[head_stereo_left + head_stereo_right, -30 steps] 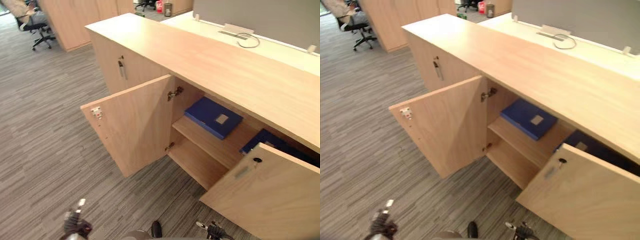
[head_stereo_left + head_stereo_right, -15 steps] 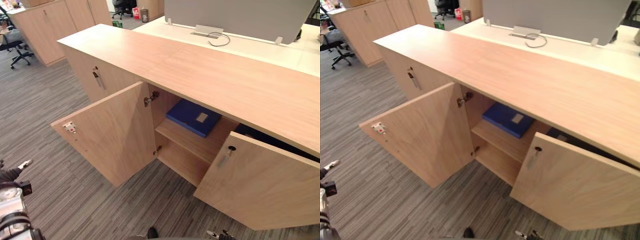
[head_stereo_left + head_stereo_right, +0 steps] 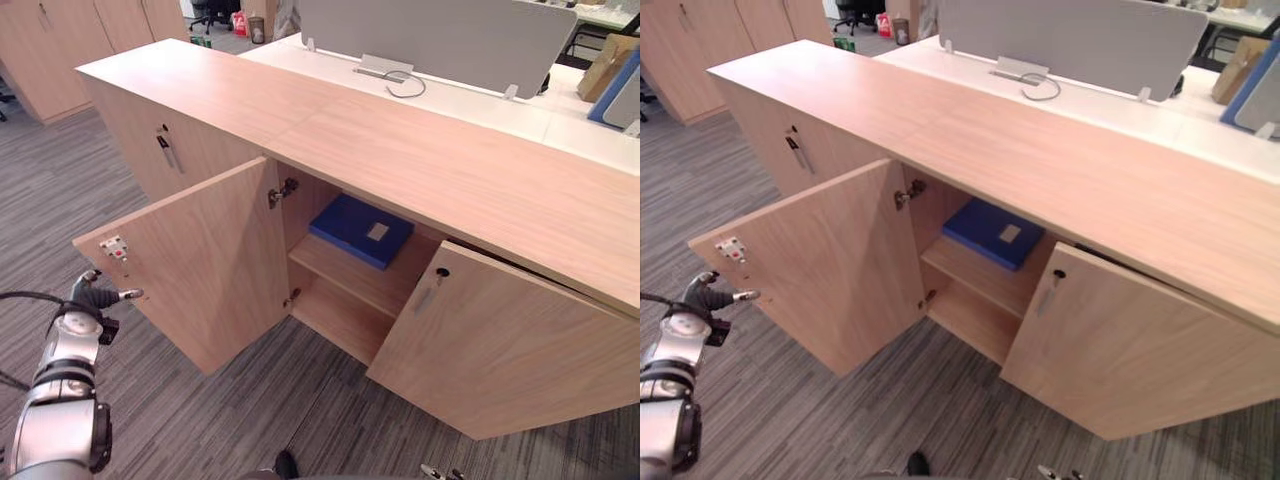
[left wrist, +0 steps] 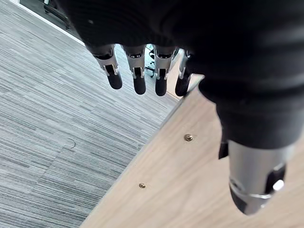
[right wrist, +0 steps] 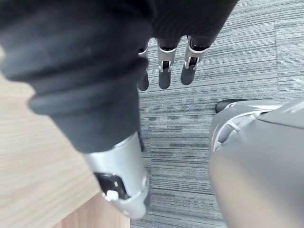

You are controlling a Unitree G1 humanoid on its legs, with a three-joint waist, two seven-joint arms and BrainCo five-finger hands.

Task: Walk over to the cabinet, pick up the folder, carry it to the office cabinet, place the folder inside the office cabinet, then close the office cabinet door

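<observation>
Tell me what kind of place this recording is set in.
Most likely an open-plan office. A long low wooden cabinet stands with its doors open and a blue folder on its shelf. Behind it is a white desk with a grey partition screen. The floor is striped grey carpet.

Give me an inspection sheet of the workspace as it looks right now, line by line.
Surface: cabinet top, light wood, running across the view.
Job's things: blue folder lies flat on the upper shelf inside; left door and right door both stand open.
Clutter: nothing seen.
Hands: left hand open, by the left door's outer edge, holding nothing; right hand open, fingers straight over the carpet, holding nothing.
Cables: one cable loops on the white desk behind the cabinet.
Surroundings: grey striped carpet; grey screen on the desk.
</observation>
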